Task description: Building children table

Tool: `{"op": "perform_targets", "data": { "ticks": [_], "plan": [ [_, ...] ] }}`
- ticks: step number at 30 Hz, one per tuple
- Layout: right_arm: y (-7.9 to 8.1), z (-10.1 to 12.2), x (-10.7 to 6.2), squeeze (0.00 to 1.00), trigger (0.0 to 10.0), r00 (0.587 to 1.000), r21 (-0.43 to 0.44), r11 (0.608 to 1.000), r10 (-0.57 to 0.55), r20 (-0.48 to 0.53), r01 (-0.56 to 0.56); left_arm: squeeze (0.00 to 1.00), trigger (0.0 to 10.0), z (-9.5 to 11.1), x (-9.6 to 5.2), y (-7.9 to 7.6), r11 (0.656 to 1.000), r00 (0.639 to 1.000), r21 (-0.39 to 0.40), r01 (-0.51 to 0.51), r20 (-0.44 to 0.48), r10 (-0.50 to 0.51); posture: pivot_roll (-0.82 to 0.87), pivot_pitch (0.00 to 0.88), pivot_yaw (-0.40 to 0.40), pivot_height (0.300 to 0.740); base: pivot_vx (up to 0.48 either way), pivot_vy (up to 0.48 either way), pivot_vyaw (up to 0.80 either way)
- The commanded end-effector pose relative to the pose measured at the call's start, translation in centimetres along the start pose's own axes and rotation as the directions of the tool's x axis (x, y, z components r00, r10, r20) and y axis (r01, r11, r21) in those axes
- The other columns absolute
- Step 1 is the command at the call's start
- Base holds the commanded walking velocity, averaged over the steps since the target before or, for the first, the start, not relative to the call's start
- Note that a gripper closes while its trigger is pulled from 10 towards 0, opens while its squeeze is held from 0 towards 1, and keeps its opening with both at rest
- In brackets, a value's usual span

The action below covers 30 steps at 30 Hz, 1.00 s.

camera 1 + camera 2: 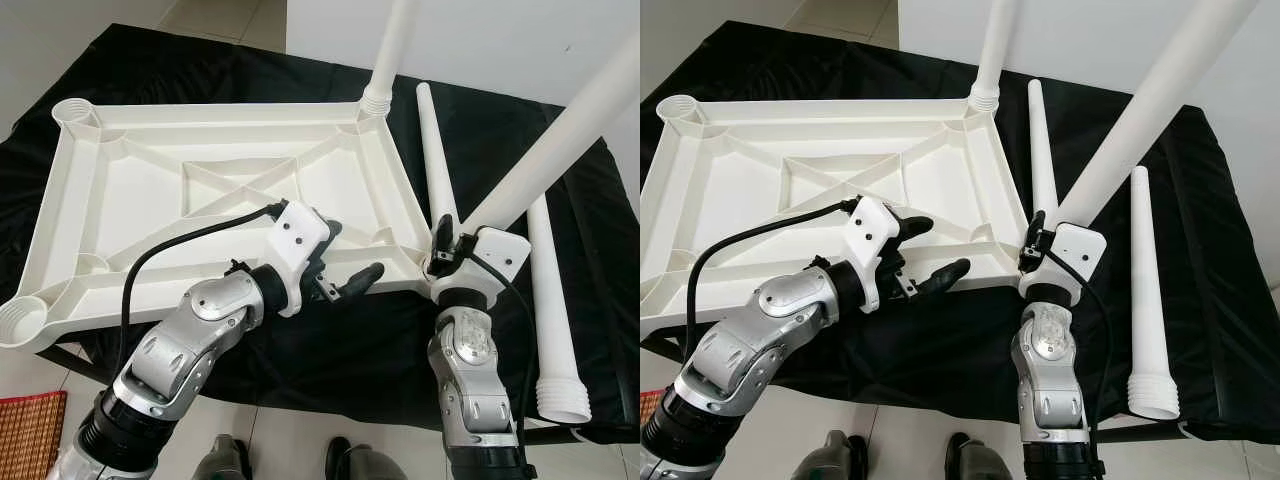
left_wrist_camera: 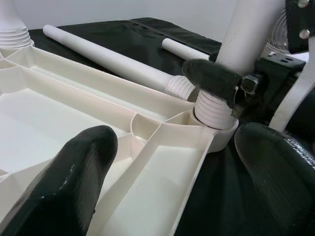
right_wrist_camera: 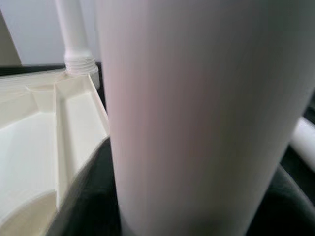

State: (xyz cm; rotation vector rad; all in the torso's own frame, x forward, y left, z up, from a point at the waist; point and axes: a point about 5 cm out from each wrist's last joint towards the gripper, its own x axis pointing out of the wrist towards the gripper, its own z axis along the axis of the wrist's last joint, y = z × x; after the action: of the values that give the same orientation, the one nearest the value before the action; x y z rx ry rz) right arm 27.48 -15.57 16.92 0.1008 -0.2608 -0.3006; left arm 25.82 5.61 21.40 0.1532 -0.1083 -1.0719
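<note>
A white plastic tabletop (image 1: 60, 190) lies upside down on a black cloth. One white leg (image 1: 390, 50) stands upright in its far right corner socket. My right gripper (image 1: 440, 240) is shut on a second leg (image 1: 560, 140), which leans to the right with its threaded end (image 2: 214, 105) sitting in the near right corner socket. The right wrist view has this leg (image 3: 197, 108) close up. My left gripper (image 1: 350, 252) is open, its fingers (image 2: 74, 182) straddling the tabletop's near rim just left of that corner.
Two loose white legs (image 1: 435, 150) (image 1: 555, 310) lie on the black cloth (image 1: 500, 130) right of the tabletop. Open sockets sit at the far left (image 1: 75, 110) and near left (image 1: 20, 322) corners. A red woven mat (image 1: 25, 430) lies on the floor.
</note>
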Motion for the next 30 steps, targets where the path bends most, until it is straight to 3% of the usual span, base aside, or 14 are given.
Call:
{"op": "perform_targets", "data": {
  "ticks": [1,8,17,18,19,20,28,30],
  "plan": [
    [-1.9,-2.4,-0.7,1.0,10.0,0.991,-0.02,0.998,-0.067,-0.118,0.065,0.0,10.0,0.2,0.0,-0.8,0.998,0.998,0.003,0.069,0.008,-0.069,0.06,0.206,-0.054,0.74,0.0,0.0,0.0],
    [-2.4,-1.3,0.1,1.0,10.0,0.998,0.002,1.0,-0.004,-0.056,0.004,0.0,10.0,0.2,0.0,-0.8,0.997,0.997,0.002,0.071,0.008,-0.071,0.06,0.206,-0.054,0.74,0.0,0.0,0.0],
    [-2.7,-0.8,0.9,1.0,10.0,0.995,-0.009,0.996,0.093,-0.047,-0.093,0.0,10.0,0.3,0.0,-0.8,0.998,0.998,0.001,0.068,0.01,-0.068,0.06,0.206,-0.054,0.74,0.0,0.0,0.0],
    [-2.7,-0.8,1.0,0.84,10.0,0.992,-0.005,0.993,0.117,-0.049,-0.118,0.0,10.0,0.3,0.0,-0.8,0.998,0.998,0.001,0.067,0.011,-0.067,0.06,0.211,-0.057,0.74,0.0,0.0,0.0],
    [-2.7,-0.8,1.0,0.84,10.0,0.992,-0.005,0.993,0.117,-0.049,-0.118,0.0,10.0,0.3,0.0,-0.8,0.998,0.998,0.001,0.067,0.011,-0.067,0.06,0.211,-0.057,0.74,0.0,0.0,0.0],
    [-2.7,-0.7,1.2,0.0,10.0,0.982,0.0,0.984,0.177,-0.058,-0.178,0.0,10.0,0.3,0.0,-0.8,0.998,0.998,0.002,0.067,0.012,-0.067,0.06,0.211,-0.057,0.74,0.0,0.0,0.0],
    [-2.5,-0.7,1.4,0.0,10.0,0.96,-0.004,0.962,0.273,-0.067,-0.274,0.0,10.0,0.4,0.0,-0.8,0.998,0.998,0.002,0.068,0.014,-0.068,0.06,0.211,-0.059,0.74,0.0,0.0,0.0],
    [-2.5,-0.7,1.4,0.0,10.0,0.938,-0.007,0.941,0.337,-0.077,-0.339,0.0,10.0,0.4,0.0,-0.8,0.998,0.998,0.002,0.067,0.014,-0.067,0.06,0.211,-0.059,0.74,0.0,0.0,0.0]
  ]
}}
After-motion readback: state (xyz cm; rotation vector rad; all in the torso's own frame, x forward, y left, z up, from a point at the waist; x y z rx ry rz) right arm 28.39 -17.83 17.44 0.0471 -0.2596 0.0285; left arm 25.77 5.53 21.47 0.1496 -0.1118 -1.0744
